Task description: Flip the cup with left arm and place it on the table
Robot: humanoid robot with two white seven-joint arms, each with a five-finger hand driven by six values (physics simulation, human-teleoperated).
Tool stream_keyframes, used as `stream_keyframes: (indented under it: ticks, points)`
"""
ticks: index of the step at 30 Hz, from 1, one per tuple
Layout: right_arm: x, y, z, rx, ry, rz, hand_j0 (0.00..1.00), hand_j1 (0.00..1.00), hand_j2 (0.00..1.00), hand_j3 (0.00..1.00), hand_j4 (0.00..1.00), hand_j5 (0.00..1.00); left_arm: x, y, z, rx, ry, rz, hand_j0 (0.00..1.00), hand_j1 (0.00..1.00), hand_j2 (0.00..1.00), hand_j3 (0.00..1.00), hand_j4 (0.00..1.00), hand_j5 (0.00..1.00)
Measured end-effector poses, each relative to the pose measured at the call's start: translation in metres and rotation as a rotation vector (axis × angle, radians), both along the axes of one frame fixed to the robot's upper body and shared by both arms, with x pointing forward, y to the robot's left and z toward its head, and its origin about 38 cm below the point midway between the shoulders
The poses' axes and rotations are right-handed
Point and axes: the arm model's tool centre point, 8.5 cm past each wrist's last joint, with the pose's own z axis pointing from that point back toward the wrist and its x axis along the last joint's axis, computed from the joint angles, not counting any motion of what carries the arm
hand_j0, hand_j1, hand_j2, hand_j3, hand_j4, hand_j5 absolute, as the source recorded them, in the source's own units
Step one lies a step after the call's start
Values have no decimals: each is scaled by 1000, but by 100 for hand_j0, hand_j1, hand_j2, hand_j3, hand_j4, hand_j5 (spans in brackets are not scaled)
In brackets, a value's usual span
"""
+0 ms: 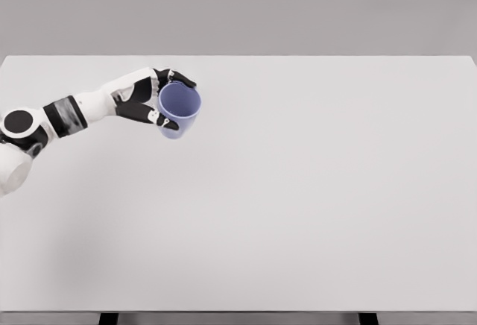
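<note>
Lavender plastic tapered cup is sitting clenched in the left hand, mouth facing up toward the camera, over the white table's far-left area.

Bright even light, soft faint shadows, slightly blurred render

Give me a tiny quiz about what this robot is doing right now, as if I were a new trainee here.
1. True or false: the left hand has its fingers wrapped around the cup.
2. What colour is the cup? A red, B pale blue-purple, C green.
3. Fill in: the cup's open mouth is turned towards the ____, so we can see inside.

Key: 1 true. 2 B. 3 camera. The cup is held over the far left part of the white table; whether it touches the surface cannot be told from this one view. No right arm shows.
</note>
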Motion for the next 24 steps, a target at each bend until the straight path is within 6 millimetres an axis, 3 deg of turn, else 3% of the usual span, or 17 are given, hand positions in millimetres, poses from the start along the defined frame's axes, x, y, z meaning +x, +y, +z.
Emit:
stream_keyframes:
  ticks: [7, 16, 24]
  points:
    - [0, 0, 0, 0, 0, 0, 100, 100, 100, 100, 100, 100, 5, -20, 5, -84, -24, -7, 68, 68, 68, 68, 68, 68]
    - [0, 0, 0, 0, 0, 0, 100, 100, 100, 100, 100, 100, 3, -36, -1, -62, -43, -40, 77, 77, 77, 77, 77, 77]
    - [0, 0, 0, 0, 0, 0, 100, 100, 100, 100, 100, 100, -2, -49, -3, -16, -133, -98, 95, 95, 95, 95, 95, 95]
